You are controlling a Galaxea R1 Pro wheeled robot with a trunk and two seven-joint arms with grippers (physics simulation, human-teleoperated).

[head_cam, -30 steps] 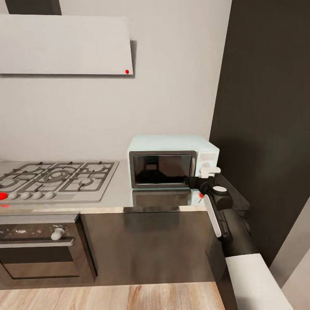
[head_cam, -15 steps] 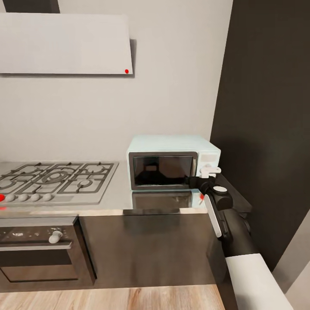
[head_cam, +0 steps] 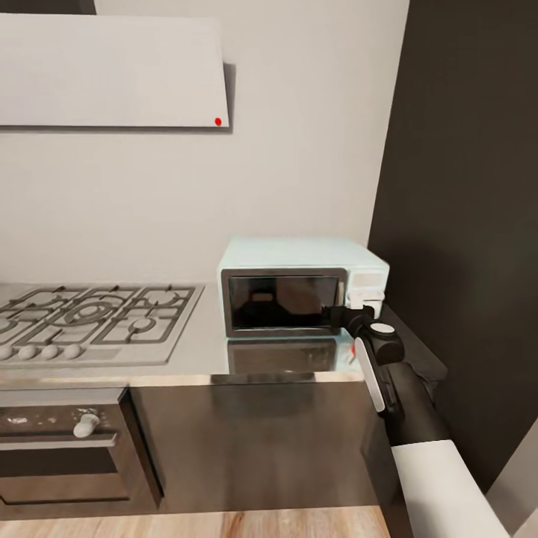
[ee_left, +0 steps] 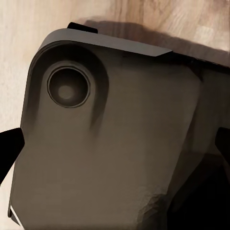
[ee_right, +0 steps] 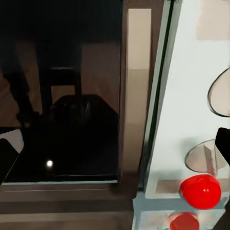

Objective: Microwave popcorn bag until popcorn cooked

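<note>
Dark wall panel (head_cam: 463, 187): tall, at the right, just beside the microwave.
Surface (head_cam: 202, 351): grey, glossy steel, carrying hob and microwave.
Gas hob (head_cam: 97, 317): ridged, at the left; oven (head_cam: 67, 448) below.
Microwave (head_cam: 299, 288): pale blue-white, door shut, at the surface's right end; its door frame (ee_right: 136, 96), knobs (ee_right: 203, 158) and red button (ee_right: 200, 190) fill the right wrist view.
Right pincer (head_cam: 359, 305): raised at the control panel; whether spread or pressed together, cannot tell.
Popcorn bag: whereabouts cannot be told.
Risk, as judged: the pincer sits so close to the knobs that a slip could start the microwave without the bag, or shove it toward the panel.
</note>
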